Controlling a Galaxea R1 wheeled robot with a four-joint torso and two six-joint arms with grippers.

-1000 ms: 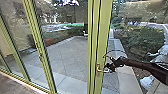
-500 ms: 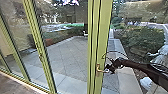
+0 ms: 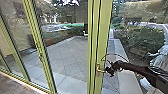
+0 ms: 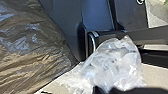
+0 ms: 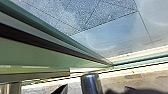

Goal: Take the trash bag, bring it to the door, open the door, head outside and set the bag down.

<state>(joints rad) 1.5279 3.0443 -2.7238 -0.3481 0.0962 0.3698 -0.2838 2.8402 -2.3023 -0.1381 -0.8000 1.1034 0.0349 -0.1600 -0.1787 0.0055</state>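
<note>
Green door frame (image 3: 103, 27): was smooth. Handle (image 3: 98, 68) on frame: was glossy metal. Pane (image 3: 67, 15) beside frame: was reflective glass. Paving (image 5: 87, 16) beyond frame: looked rough. Brownish bag (image 4: 27, 50): was creased, glossy plastic. Clear bag (image 4: 117, 62): was crinkled plastic.

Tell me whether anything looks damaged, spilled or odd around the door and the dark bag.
Nothing stands out. The door handle sits on its green frame, the right gripper close by, and the dark bag shows no visible tear or spill.
</note>
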